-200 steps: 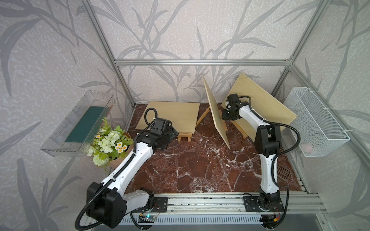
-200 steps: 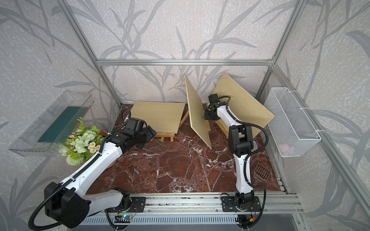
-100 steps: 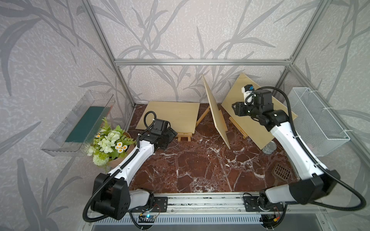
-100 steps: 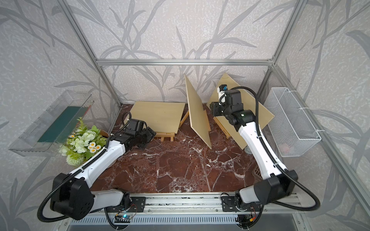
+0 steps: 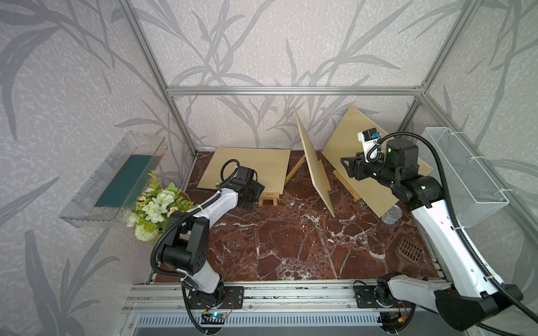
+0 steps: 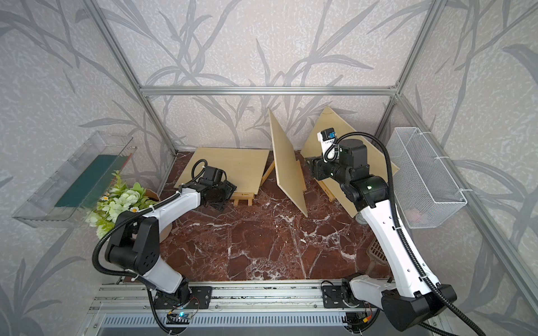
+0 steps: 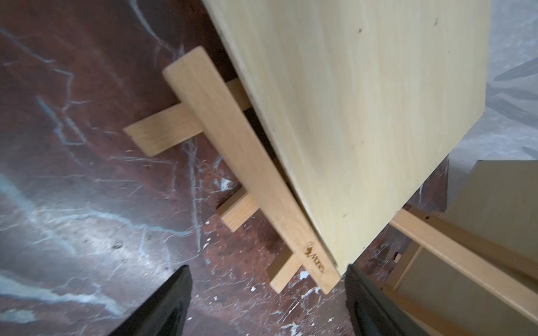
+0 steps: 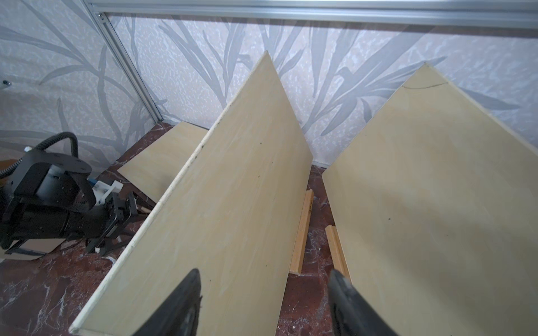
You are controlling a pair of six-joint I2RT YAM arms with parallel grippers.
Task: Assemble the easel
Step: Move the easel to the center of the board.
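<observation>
**Non-Task Items Noted in Cell**

Left wall: a clear plastic tray (image 5: 96,216) is mounted, holding a dark green sheet (image 5: 123,181). Just below it is a bunch of artificial flowers (image 5: 157,203), white and green, at the edge of the marble-pattern tabletop (image 5: 276,238). Right wall: a white wire basket (image 5: 454,163) holds a small pinkish object (image 6: 415,214), nature unclear. On the tabletop near the basket are a metal tin (image 5: 391,216) and a brown perforated piece (image 5: 409,253), set apart from each other.
</observation>
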